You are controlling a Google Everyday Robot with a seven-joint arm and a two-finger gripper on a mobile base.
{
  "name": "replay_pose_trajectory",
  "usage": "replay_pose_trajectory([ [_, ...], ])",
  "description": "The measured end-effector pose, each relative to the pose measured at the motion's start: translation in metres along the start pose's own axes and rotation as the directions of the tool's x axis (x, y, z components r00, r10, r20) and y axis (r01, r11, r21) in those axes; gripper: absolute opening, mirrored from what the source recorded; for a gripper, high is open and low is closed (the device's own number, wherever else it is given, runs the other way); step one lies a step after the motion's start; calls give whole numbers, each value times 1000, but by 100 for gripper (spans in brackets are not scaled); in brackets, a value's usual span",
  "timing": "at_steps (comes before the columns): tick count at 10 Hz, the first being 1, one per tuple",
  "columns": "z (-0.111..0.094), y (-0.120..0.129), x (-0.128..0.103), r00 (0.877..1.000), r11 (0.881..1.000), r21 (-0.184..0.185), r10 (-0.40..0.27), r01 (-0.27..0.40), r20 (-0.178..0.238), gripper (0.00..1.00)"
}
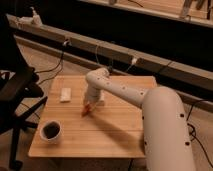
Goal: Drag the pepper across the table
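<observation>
Pepper (87,109) mid-drag, lying left of centre on the table (120,135), right at the tip of the arm.

Looks like the dragging step itself, with the gripper (90,103) down on the pepper's upper end. Can't tell whether clamped on it or just pressing. Next up, probably: keep low, slide steadily across the boards, steer clear of the dark cup (51,130) below-left of the pepper and the pale block (65,94) up-left of it.

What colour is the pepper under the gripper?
Orange-red, in the camera view: the pepper lies on the light wooden table, directly below the gripper.
</observation>
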Motion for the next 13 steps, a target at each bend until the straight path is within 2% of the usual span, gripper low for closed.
replay_pose_trajectory([
  [4, -1, 27, 9, 997, 996, -44, 75, -76, -12, 0],
  [7, -14, 59, 24, 987, 986, -53, 156, -158, -43, 0],
  [10, -35, 92, 44, 966, 967, -53, 245, -250, -79, 0],
  [13, -52, 126, 72, 933, 934, -55, 347, -353, -98, 0],
])
